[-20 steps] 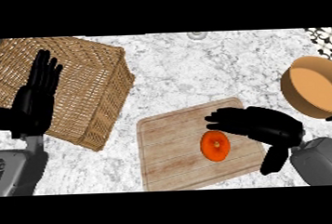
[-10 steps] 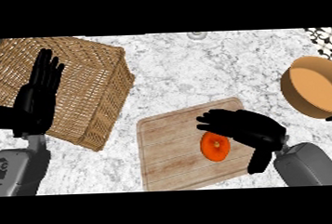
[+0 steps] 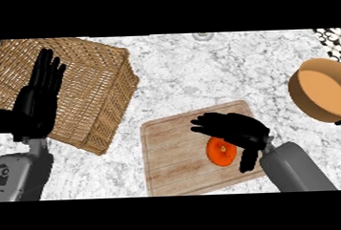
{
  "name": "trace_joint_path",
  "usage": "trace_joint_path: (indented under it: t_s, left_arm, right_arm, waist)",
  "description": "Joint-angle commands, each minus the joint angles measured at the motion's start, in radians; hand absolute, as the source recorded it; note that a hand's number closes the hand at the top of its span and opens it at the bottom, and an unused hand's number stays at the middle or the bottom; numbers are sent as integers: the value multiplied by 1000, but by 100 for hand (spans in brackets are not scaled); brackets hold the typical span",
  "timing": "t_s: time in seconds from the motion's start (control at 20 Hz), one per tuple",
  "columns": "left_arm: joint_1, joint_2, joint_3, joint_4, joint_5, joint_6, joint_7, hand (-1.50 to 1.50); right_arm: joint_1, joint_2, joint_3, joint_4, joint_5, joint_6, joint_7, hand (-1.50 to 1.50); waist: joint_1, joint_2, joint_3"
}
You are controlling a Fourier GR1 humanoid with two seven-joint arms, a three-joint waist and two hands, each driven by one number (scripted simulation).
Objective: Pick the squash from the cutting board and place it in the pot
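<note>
An orange squash (image 3: 220, 152) lies on the wooden cutting board (image 3: 174, 150), towards its right side. My right hand (image 3: 234, 129) hovers over the squash and covers its upper part, fingers spread and pointing left, thumb hanging down at the squash's right. The fingers are not curled round it. The orange pot (image 3: 322, 91) stands at the right edge of the counter, tilted towards me, nothing inside. My left hand (image 3: 37, 100) rests open at the left, fingers up, in front of the basket.
A large wicker basket (image 3: 88, 86) fills the upper left of the marble counter, its corner close to the board's left edge. A small pale round object (image 3: 204, 36) sits at the counter's far edge.
My right hand has slid left across the board and now covers the top of the squash. The left hand, squash and pot have not moved.
</note>
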State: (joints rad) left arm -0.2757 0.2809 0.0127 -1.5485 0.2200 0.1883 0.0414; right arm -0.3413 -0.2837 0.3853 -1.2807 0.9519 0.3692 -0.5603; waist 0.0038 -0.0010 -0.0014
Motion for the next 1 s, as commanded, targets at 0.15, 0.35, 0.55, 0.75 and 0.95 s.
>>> trace_joint_path:
  t_s: [0.15, 0.35, 0.55, 0.75, 0.95]
  left_arm:
    - [30, -35, 7, -70, -29, -6, 33, 0]
    - [34, -34, 17, -19, -31, -29, -18, 0]
    - [-4, -21, 57, 1, -25, -28, 29, 0]
    - [6, -19, 73, -30, -32, -63, 41, 0]
    - [19, -15, 88, -14, -24, -72, 23, 0]
  right_arm:
    - [32, 82, 13, 1, 51, 19, 15, -150]
    - [14, 95, 85, 40, 102, -72, -110, 150]
    - [64, 100, 96, -13, 135, -114, -135, 150]
    - [83, 100, 70, -33, 169, -112, -143, 150]
    - [164, 93, 53, -131, 170, -180, -118, 150]
  waist:
    - [-2, 0, 2]
    - [0, 1, 2]
    - [-5, 0, 1]
    - [-4, 0, 1]
    - [-7, -1, 1]
